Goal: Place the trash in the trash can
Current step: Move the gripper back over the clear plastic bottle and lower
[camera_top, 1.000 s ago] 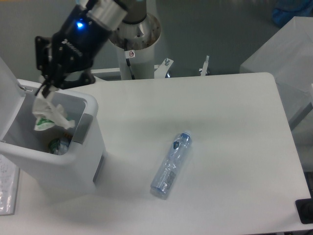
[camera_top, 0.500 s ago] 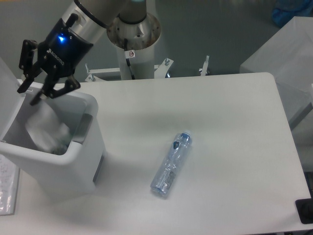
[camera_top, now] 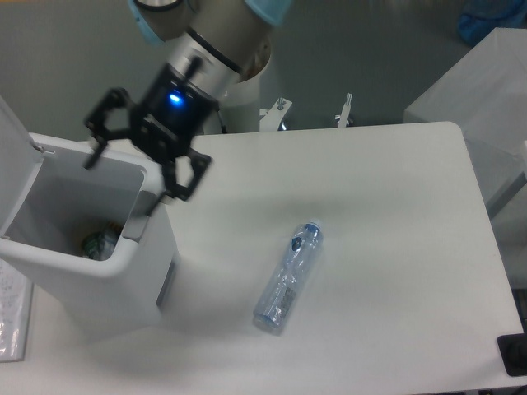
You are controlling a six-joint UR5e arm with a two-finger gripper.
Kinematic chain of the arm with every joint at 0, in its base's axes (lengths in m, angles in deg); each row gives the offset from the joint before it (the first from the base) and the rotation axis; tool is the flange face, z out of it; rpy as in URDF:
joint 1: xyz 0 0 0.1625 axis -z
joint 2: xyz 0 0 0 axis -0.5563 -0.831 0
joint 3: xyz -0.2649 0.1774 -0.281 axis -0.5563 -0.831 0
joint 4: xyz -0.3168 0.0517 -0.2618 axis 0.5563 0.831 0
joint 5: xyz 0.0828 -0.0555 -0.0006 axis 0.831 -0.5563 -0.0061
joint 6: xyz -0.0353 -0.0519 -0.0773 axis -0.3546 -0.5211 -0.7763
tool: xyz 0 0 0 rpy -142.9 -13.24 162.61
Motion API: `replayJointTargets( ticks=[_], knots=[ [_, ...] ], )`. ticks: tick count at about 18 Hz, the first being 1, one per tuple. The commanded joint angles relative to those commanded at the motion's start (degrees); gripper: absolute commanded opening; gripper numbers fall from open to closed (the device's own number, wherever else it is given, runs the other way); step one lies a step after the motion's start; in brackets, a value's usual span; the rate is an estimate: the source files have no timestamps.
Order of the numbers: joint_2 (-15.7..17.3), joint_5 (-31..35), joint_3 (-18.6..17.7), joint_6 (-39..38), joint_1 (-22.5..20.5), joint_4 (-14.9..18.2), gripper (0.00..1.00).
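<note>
Tissue wad (camera_top: 100, 244) half-hidden in bin (camera_top: 123, 271)

What I can't make out from here

The trash can (camera_top: 99, 263) runs off my left edge, its lid (camera_top: 12, 164) cut short, and its near wall hides most of the inside; I see only a greenish scrap (camera_top: 100, 243), too small to name. The arm (camera_top: 222, 33) leaves the top edge. The bottle (camera_top: 288, 276) label is too blurred to read.
</note>
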Motion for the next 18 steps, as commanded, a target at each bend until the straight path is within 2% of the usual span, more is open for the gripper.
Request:
replayJointTargets(
  ticks=[4, 10, 14, 18],
  knots=[
    [-8.2, 0.4, 4.5, 0.3, -3.1, -0.4, 1.0],
    [-16.9, 11.9, 11.0, 0.3, -1.2, -0.3, 1.0],
    [-19.6, 20.7, 12.0, 0.4, 0.9, 0.3, 1.0],
    [-21.6, 28.1, 10.9, 1.2, 4.0, 0.7, 1.0]
  ],
)
